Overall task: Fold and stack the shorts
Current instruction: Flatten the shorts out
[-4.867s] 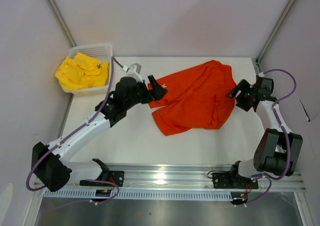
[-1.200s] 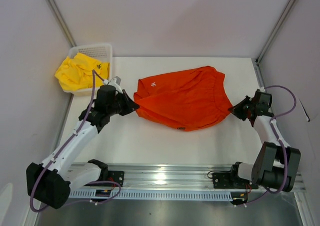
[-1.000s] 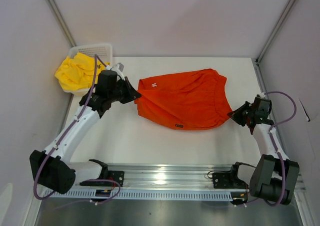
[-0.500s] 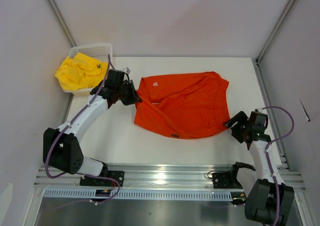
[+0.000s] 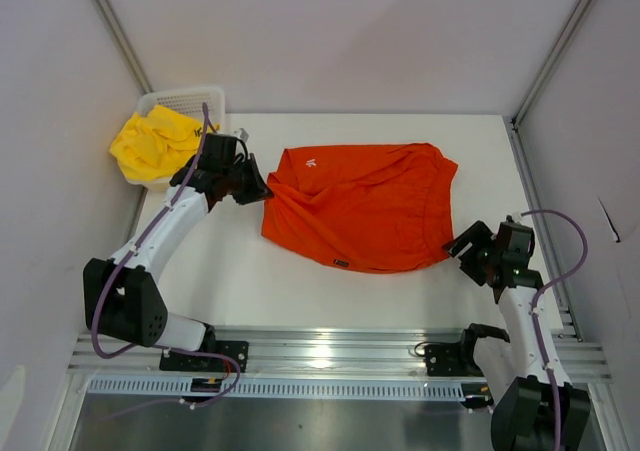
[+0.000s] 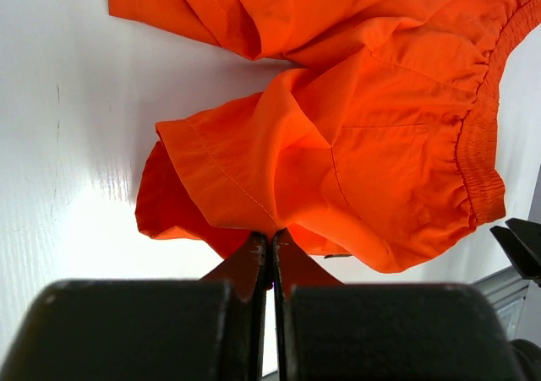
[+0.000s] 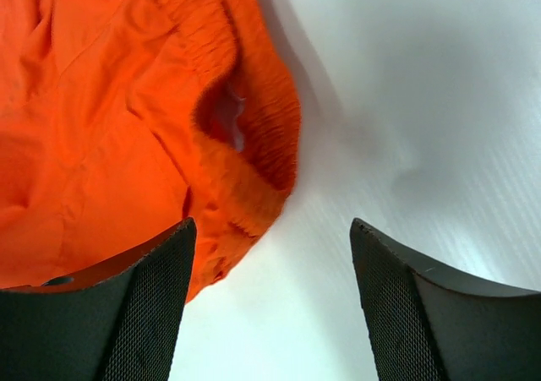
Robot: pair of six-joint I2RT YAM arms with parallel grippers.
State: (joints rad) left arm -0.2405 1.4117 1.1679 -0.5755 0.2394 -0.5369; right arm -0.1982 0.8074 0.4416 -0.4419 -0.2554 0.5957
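Observation:
The orange-red shorts [image 5: 362, 206] lie spread on the white table, waistband toward the right. My left gripper [image 5: 262, 192] is shut on a hem fold at their left edge; in the left wrist view the pinched cloth [image 6: 270, 220] bunches up just above the left gripper [image 6: 271, 239]. My right gripper [image 5: 462, 247] stands open beside the waistband corner [image 7: 254, 187], with bare table between its fingertips [image 7: 182, 229] and nothing held. The yellow shorts [image 5: 160, 143] sit crumpled in the white basket [image 5: 190, 98] at the back left.
The basket stands against the left wall at the table's far corner. A metal rail [image 5: 330, 356] runs along the near edge by the arm bases. Grey walls close in the left, back and right sides.
My right gripper has opened and let go of the waistband, drawing back toward the near side. The left gripper took hold and pulled the left edge outward, flattening the orange-red shorts.

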